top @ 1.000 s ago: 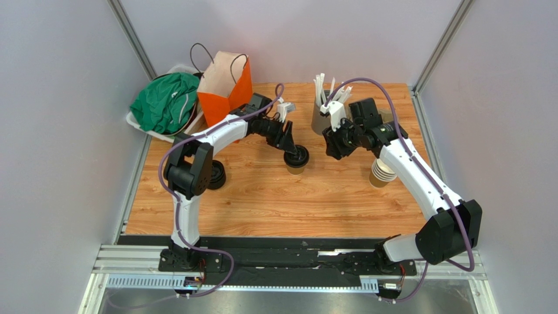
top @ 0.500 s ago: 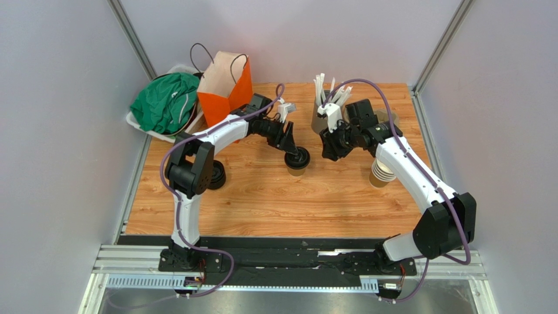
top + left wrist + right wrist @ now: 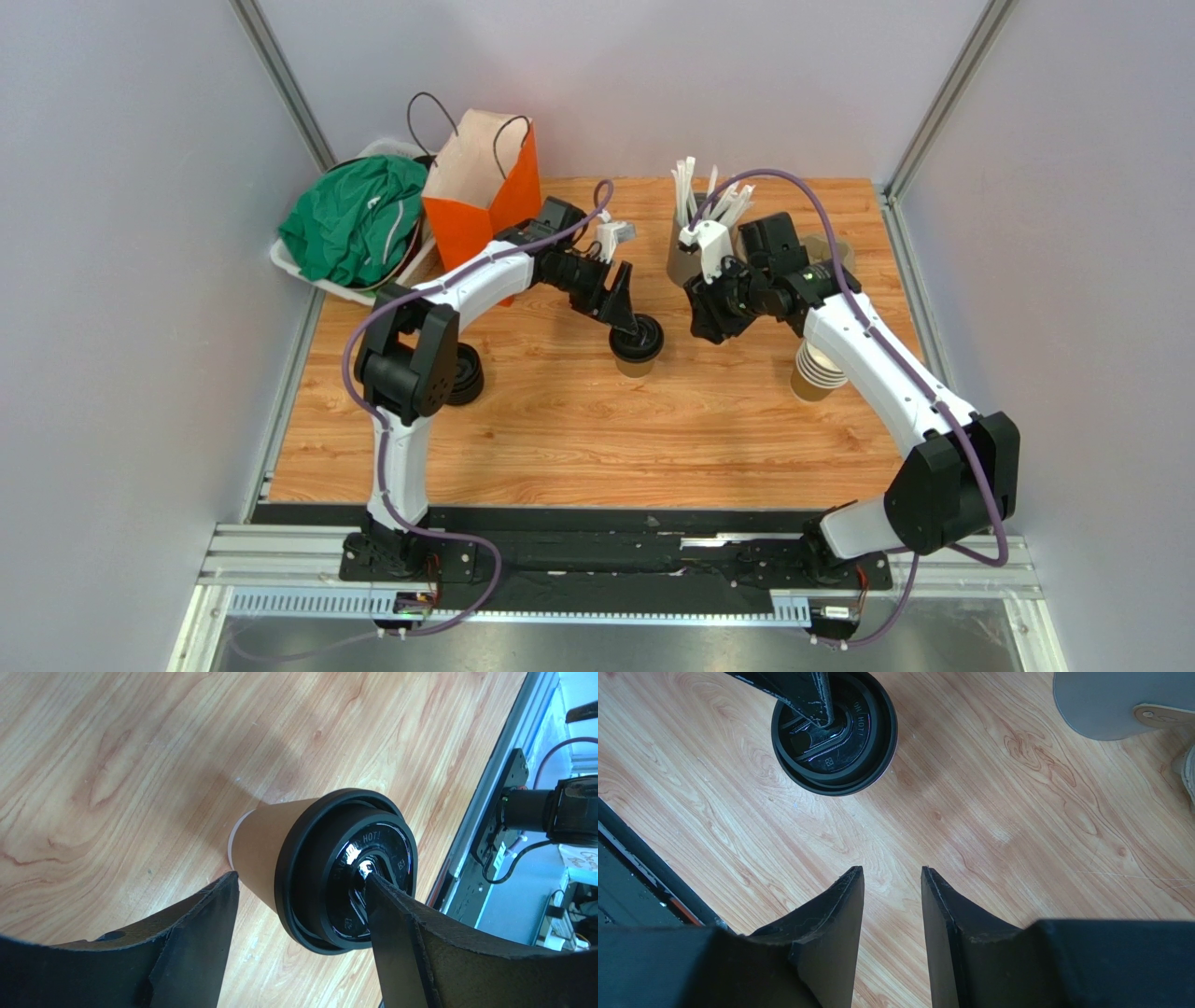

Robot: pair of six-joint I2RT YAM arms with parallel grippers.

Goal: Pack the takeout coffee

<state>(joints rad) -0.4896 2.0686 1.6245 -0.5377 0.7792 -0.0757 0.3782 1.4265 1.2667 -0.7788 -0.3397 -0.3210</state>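
Note:
The takeout coffee stands upright mid-table, a tan paper cup capped with a round black lid. My left gripper hangs just above and behind it, open. In the left wrist view one finger is clear of the cup's side, and the other fingertip lies over the middle of the lid. That fingertip also shows over the lid in the right wrist view. My right gripper hovers to the cup's right, open over bare wood, with nothing between its fingers.
An orange paper bag stands at the back left beside a white bin holding green cloth. A grey cup of white straws sits behind my right gripper. A stack of tan cups is at right, and black lids at left.
My left gripper's jaws have spread wider around the lidded cup. The right gripper shifted slightly left toward the cup, then held still.

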